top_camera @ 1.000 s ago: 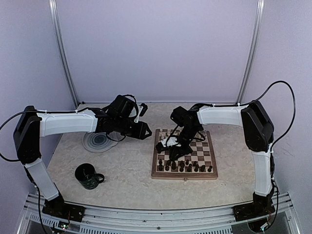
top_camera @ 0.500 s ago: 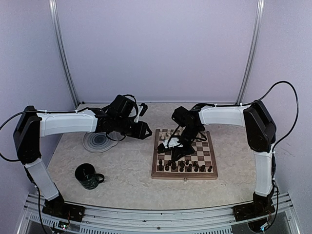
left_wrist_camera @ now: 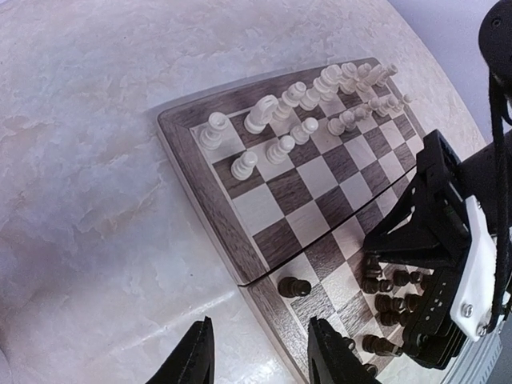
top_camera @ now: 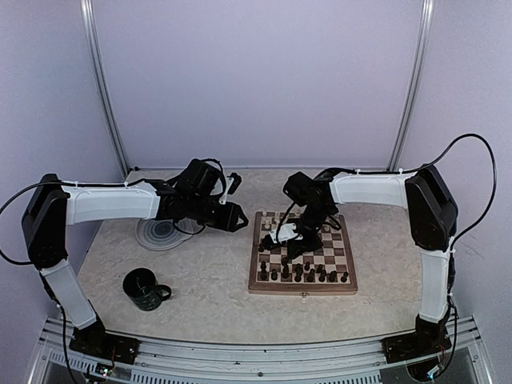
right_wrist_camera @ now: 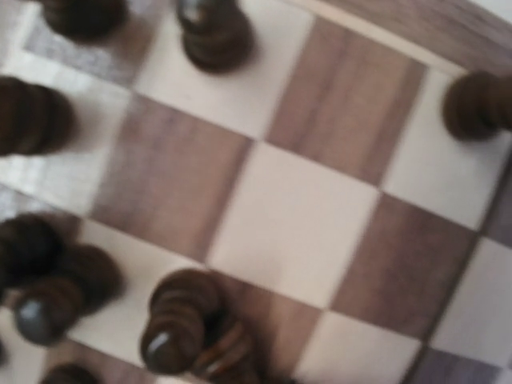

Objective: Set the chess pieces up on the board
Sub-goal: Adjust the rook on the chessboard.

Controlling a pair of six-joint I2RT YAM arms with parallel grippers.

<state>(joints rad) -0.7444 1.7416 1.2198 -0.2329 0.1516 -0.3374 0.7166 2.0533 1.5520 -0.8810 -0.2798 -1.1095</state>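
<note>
The board lies right of centre on the table. Cream chess pieces stand in rows along its far edge. Dark chess pieces crowd its near rows, and one dark pawn stands alone by the left rim. My left gripper is open and empty, hovering over the table just left of the board's rim. My right gripper hangs low over the board's left-middle squares. Its wrist view is blurred and shows dark pieces close below but no fingers.
A round grey swirl-patterned plate lies under the left arm. A dark mug stands at the near left. The right arm's white and black wrist housing shows above the dark rows.
My right gripper has drifted slightly back and right over the board. My left gripper has barely moved.
</note>
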